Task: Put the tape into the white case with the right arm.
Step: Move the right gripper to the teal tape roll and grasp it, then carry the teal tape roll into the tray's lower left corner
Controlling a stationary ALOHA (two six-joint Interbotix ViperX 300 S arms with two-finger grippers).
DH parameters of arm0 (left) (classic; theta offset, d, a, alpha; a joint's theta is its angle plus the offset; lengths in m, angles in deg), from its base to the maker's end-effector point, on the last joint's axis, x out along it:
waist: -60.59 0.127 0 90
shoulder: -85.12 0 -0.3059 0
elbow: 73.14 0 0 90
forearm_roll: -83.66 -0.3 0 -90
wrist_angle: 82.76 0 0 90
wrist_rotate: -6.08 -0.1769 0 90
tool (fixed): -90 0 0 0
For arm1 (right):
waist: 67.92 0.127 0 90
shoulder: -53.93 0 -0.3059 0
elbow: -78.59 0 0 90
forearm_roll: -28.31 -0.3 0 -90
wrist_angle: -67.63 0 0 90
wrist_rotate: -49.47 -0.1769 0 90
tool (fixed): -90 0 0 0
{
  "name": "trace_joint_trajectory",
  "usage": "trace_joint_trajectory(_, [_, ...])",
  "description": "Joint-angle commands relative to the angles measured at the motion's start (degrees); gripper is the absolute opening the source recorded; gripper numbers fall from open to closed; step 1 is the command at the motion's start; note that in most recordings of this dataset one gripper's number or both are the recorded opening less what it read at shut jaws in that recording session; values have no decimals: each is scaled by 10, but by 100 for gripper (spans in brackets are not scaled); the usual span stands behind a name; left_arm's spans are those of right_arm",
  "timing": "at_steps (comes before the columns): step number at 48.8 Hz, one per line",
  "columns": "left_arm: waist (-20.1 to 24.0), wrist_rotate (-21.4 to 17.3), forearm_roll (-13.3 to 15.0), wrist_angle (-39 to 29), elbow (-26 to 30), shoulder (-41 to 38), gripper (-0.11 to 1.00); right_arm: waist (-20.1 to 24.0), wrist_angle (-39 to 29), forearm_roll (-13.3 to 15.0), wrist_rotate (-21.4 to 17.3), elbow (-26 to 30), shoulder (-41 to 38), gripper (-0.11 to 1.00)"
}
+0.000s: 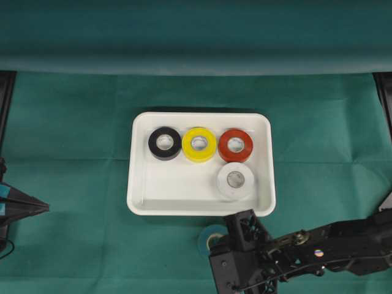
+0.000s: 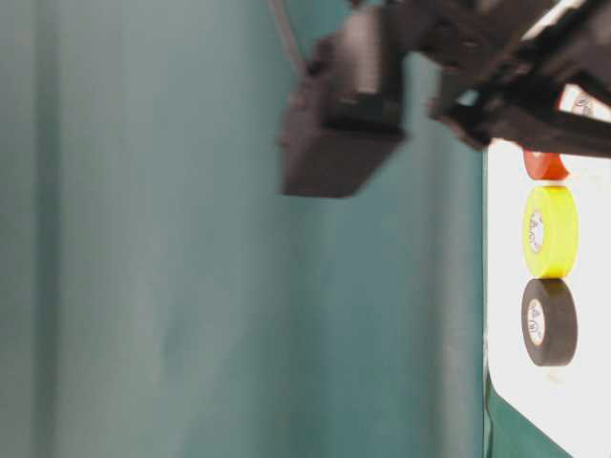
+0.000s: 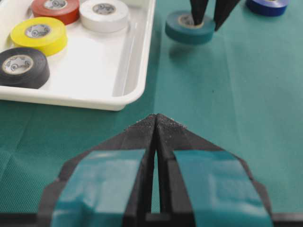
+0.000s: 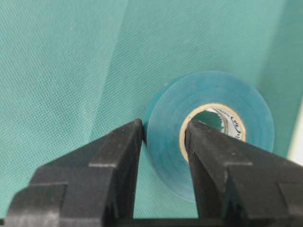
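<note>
Green tabletop: right gripper (image 4: 163,139) jaws pinch teal tape (image 4: 208,127) wall beside white case (image 1: 201,207); left gripper (image 3: 156,124) jaws pressed together.

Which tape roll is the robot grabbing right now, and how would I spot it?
Find the white case in the middle of the green table, then look just outside its near edge. There the right gripper pinches the teal tape, one finger outside the roll and one inside its hole. It is the only teal roll; the black, yellow, red and white rolls sit inside the case.
</note>
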Motion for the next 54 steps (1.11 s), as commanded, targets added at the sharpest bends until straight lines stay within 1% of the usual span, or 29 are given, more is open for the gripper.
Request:
trace_joint_trajectory(1, [0, 0, 2, 6, 7, -5, 0, 4, -30, 1, -1, 19, 40, 2])
trace_joint_trajectory(5, [0, 0, 2, 6, 7, -5, 0, 5, -47, 1, -1, 19, 47, 1])
trace_joint_trajectory(9, [0, 0, 2, 6, 7, -5, 0, 5, -51, 1, -1, 19, 47, 1])
trace_joint_trajectory(22, [0, 0, 2, 6, 7, -5, 0, 5, -40, 1, -1, 18, 47, 2])
trace_joint_trajectory(30, [0, 0, 2, 6, 7, -5, 0, 5, -26, 1, 0, 28, 39, 2])
trace_joint_trajectory(37, [0, 0, 2, 6, 7, -5, 0, 5, -11, 5, 3, 65, 7, 2])
trace_joint_trajectory(47, [0, 0, 2, 6, 7, -6, 0, 5, -11, 33, 8, 137, -41, 2])
trace_joint_trajectory(54, [0, 0, 2, 6, 7, -5, 0, 4, -12, 42, 8, 171, -63, 2])
